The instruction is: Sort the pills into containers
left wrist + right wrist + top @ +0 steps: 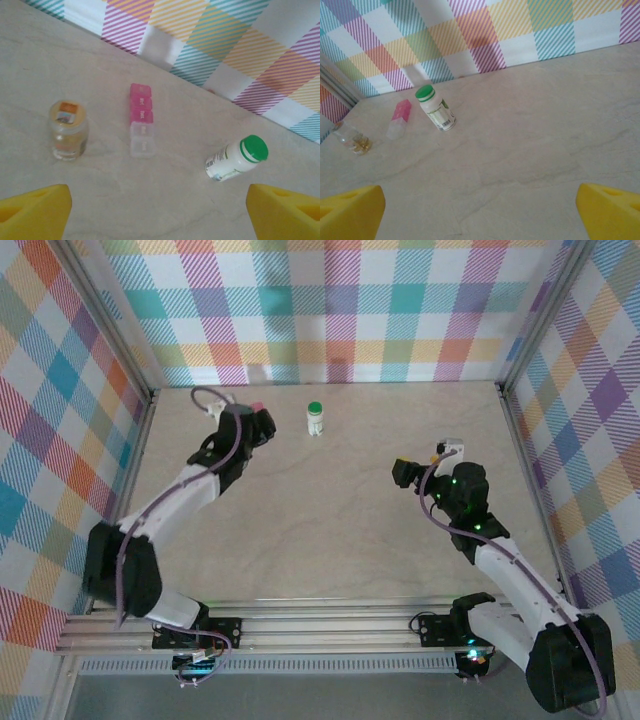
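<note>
Plaid walls (350, 310) in pastel checks close off three sides of a pale, marble-patterned tabletop (330, 530). Over its far left part the left gripper (160, 214) hangs with its jaws spread wide, holding nothing and touching nothing. Ahead of it, close to the back wall, lie the containers (141, 120): one short strip flat on the tabletop, three pink compartments at the wall end and two clear ones at the near end, lids down. A jar (68, 131) with an orange top stands to the left of the strip, apart from it. A white bottle (237, 157) with a green cap stands upright to the right, also apart. The right gripper (480, 212) is out over the right half of the tabletop, well away from all three, jaws just as wide and nothing between them. What the jar holds I cannot tell.
</note>
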You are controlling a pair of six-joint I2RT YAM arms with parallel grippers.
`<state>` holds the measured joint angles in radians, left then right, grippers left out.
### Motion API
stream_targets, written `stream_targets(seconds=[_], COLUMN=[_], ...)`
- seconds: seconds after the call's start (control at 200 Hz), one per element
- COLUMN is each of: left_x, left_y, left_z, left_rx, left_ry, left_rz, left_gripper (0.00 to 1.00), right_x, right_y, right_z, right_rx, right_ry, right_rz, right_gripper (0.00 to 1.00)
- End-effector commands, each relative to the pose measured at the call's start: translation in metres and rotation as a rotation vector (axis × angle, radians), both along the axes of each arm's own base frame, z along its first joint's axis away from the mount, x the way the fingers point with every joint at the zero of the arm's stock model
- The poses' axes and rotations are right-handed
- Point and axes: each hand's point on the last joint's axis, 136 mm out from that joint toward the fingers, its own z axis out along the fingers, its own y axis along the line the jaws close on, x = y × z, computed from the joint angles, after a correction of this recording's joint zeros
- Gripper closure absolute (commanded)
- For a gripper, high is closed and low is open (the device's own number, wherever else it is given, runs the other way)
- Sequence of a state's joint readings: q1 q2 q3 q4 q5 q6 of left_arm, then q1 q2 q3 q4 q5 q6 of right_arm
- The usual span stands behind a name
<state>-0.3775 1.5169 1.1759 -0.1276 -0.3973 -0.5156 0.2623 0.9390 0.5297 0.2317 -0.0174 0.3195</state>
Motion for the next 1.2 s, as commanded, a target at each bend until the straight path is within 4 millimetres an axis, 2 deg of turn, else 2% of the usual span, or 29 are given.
stream_targets(seconds=[0.0, 0.05, 0.155, 0.18, 0.22, 0.35, 0.445, 0.55, 0.62, 0.72, 0.79, 1.035, 1.195], left_x=[0.009, 0.022, 0.048, 0.056, 0.066, 0.093, 0.109, 0.116, 0.117, 0.12, 0.125, 0.14, 0.145], left_y=[-0.001, -0.006, -0.017, -0.021, -0.024, -0.023, -0.02, -0.014, -0.001, 0.011, 0.009, 0.006, -0.005], left_z=[-0.03, -0.031, -0.051, -0.047, -0.056, -0.078, -0.086, -0.098, -0.107, -0.118, -0.125, -0.145, -0.153], left_rx=[0.121, 0.151, 0.202, 0.204, 0.221, 0.281, 0.309, 0.327, 0.322, 0.282, 0.251, 0.306, 0.285], left_ry=[0.177, 0.207, 0.288, 0.285, 0.315, 0.406, 0.448, 0.508, 0.556, 0.584, 0.585, 0.607, 0.597], left_rz=[-0.008, -0.016, -0.042, -0.051, -0.053, -0.025, -0.012, -0.025, -0.021, -0.053, -0.118, -0.207, -0.275], left_gripper=[0.12, 0.13, 0.13, 0.13, 0.14, 0.14, 0.15, 0.16, 0.2, 0.2, 0.21, 0.2, 0.2], right_x=[-0.004, -0.004, -0.004, -0.004, -0.004, -0.005, -0.005, -0.005, -0.005, -0.005, -0.005, -0.001, 0.0], right_y=[0.003, 0.004, 0.006, 0.006, 0.006, 0.007, 0.007, 0.006, 0.005, 0.005, 0.006, 0.007, 0.007], right_z=[0.002, 0.0, -0.002, -0.002, -0.004, -0.003, -0.002, -0.002, -0.002, -0.003, -0.004, -0.011, -0.015], right_rx=[0.051, 0.058, 0.067, 0.069, 0.071, 0.077, 0.081, 0.08, 0.079, 0.082, 0.084, 0.082, 0.076], right_ry=[0.01, 0.019, 0.024, 0.025, 0.028, 0.027, 0.029, 0.029, 0.03, 0.033, 0.035, 0.058, 0.067], right_rz=[0.004, 0.009, 0.02, 0.017, 0.014, 0.02, 0.018, 0.016, 0.011, 0.009, 0.012, 0.011, 0.005], right_gripper=[0.01, 0.01, 0.01, 0.01, 0.01, 0.01, 0.01, 0.01, 0.01, 0.01, 0.01, 0.01, 0.01])
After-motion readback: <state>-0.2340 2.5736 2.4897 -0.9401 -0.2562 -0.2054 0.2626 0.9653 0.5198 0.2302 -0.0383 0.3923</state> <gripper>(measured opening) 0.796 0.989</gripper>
